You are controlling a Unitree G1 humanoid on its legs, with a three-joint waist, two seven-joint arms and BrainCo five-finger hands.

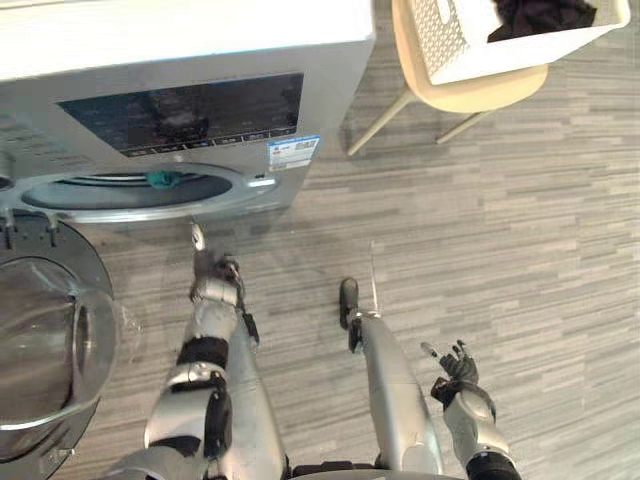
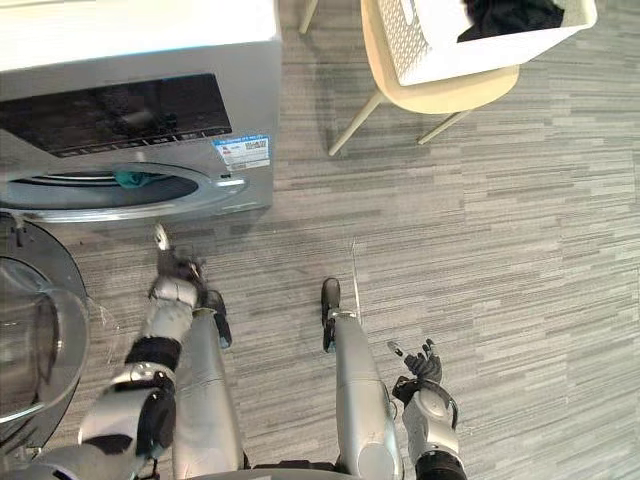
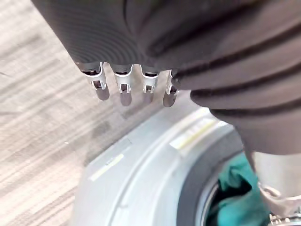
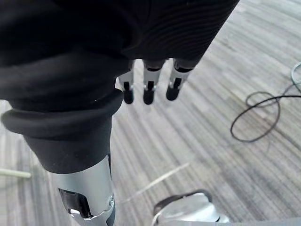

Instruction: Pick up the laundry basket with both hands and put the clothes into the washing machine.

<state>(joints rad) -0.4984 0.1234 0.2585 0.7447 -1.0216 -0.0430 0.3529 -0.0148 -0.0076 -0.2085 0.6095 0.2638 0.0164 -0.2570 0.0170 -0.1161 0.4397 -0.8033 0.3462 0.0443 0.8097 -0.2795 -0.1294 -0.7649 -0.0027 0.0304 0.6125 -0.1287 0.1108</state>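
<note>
1. The laundry basket (image 1: pixel 462 52) is white with perforated walls. It sits on the seat of a beige chair (image 1: pixel 480 97) at far right, well apart from both hands. The dark clothes (image 1: pixel 540 14) are piled inside it, and neither hand holds it.
2. The washing machine (image 1: pixel 190 50) is at far left. Its round glass door (image 1: pixel 45 340) is swung wide toward the robot, so the drum mouth is free for loading. A teal cloth (image 1: pixel 165 180) lies just inside the mouth.
3. The left hand (image 1: pixel 216 272) is stretched toward the machine front, below the drum opening. Its fingers (image 3: pixel 123 89) are straight in a row and clasp nothing. I cannot tell whether a tip touches the machine.
4. The right hand (image 1: pixel 458 375) is low at the robot's right side over the floor (image 1: pixel 520 250). Its fingers are loosely spread and empty, and it looks idle.
5. Judgement: the chair probably keeps the basket at a height for a two-hand lift. That lift is not yet done, and the dark clothes are left to load. Both hands need to reach the basket's opposite sides.
6. Writing:
   - A blue-and-white sticker (image 1: pixel 293 152) is on the machine's front right corner.
   - A dark control panel (image 1: pixel 180 110) carries a row of small marks.
   - Pale strip labels (image 3: pixel 193 134) sit on the door ring.
   - The print on all of these is too small to read, and no brand is legible.
</note>
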